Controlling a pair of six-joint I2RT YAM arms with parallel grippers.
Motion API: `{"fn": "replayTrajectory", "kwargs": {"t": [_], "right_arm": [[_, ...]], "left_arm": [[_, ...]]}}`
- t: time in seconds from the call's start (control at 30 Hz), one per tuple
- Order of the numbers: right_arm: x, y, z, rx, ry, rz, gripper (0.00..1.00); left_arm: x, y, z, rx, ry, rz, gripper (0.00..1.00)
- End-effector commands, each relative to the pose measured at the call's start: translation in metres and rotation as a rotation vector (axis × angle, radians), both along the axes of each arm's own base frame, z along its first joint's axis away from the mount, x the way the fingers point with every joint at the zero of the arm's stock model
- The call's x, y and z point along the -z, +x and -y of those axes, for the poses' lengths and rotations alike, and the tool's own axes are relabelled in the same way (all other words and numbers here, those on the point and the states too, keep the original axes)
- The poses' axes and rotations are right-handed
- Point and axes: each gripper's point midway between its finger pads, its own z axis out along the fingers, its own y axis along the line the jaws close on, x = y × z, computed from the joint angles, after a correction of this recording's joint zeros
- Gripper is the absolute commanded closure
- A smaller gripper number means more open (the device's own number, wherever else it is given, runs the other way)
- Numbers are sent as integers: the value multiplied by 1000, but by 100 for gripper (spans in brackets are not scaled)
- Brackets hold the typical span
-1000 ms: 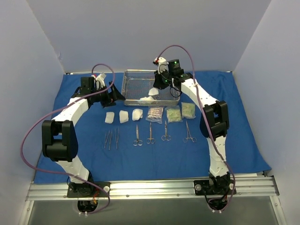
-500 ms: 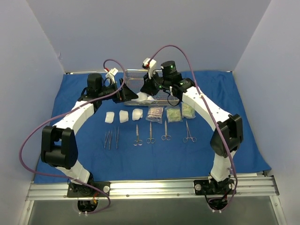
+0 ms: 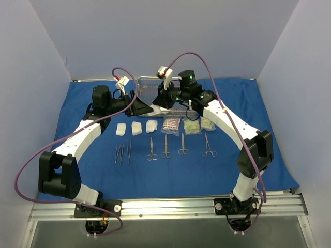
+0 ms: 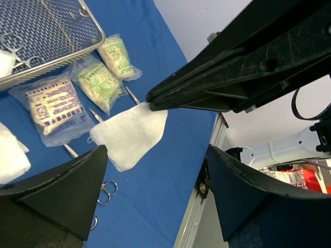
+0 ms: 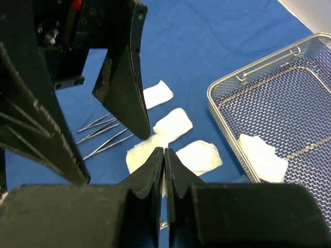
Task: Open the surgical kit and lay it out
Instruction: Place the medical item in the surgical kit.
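Note:
My right gripper [image 5: 164, 151] is shut on a corner of a white gauze pad [image 4: 129, 132], which hangs in the air above the blue drape [image 3: 77, 103]. My left gripper [image 4: 155, 155] is open, one finger on each side of the pad's lower part and clear of it. Behind both grippers [image 3: 142, 106] [image 3: 163, 98] stands the wire-mesh tray [image 5: 289, 103], with another gauze pad [image 5: 264, 155] inside. Three gauze pads [image 3: 136, 128] lie in a row on the drape, with three clear packets [image 3: 192, 126] to their right. Tweezers [image 3: 124, 153], scissors [image 3: 166, 148] and forceps [image 3: 208, 146] lie in the row in front.
The drape covers most of the table inside three pale walls. A metal rail [image 3: 165, 206] at the near edge carries both arm bases. Purple cables [image 3: 31, 165] loop from each arm. The tray's handles lie folded at its left and right ends.
The right gripper lifted the gauze pad out of the tray and carried it left. The left arm swung right, bringing its open fingers around the hanging pad.

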Motion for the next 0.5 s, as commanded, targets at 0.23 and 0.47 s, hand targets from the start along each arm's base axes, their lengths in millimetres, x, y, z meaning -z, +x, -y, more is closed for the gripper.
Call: {"fn": "replayTrajectory", "kwargs": {"t": [0.23, 0.47], "right_arm": [[-63, -22, -3, -43, 118, 108, 100], [-74, -26, 4, -25, 113, 135, 100]], "left_arm": [[-22, -11, 4, 17, 4, 98, 13], [-19, -10, 0, -13, 36, 95, 13]]}}
